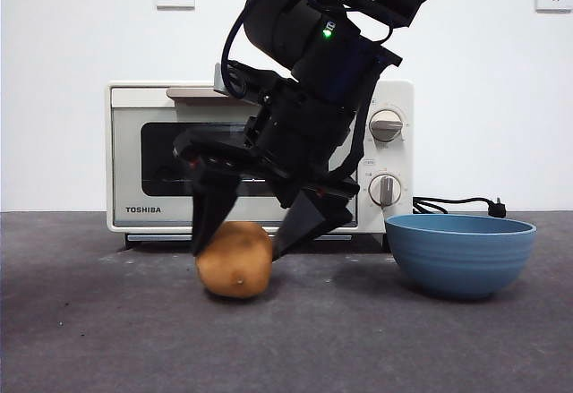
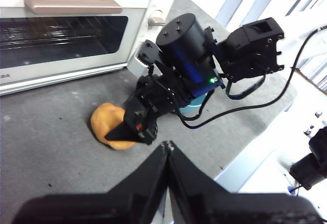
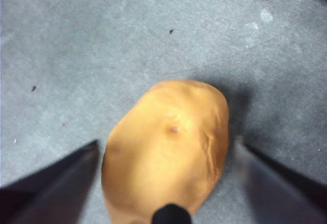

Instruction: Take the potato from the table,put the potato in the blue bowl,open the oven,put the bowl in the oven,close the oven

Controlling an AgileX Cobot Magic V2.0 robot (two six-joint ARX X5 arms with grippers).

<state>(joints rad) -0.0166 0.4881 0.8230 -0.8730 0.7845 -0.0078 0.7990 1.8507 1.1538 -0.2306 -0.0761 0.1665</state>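
**Right gripper straddling the potato**

Front view: the right gripper [image 1: 242, 243] reaches down at frame centre, jaws apart on either side of the potato [image 1: 235, 260], which rests on the table [image 1: 107, 339] before the closed oven [image 1: 134, 151]. The blue bowl [image 1: 460, 254] stands lower right, apart. The left gripper [image 2: 167, 150] waits, jaws together.

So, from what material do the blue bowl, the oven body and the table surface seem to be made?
The blue bowl looks like matte plastic or glazed ceramic: even colour, faint horizontal ribs, soft sheen; I cannot tell which. The oven body seems to be cream painted metal, smooth and slightly glossy, with a dark glass door window. The table looks like a dark grey matte laminate or mat, with pale scuffs.
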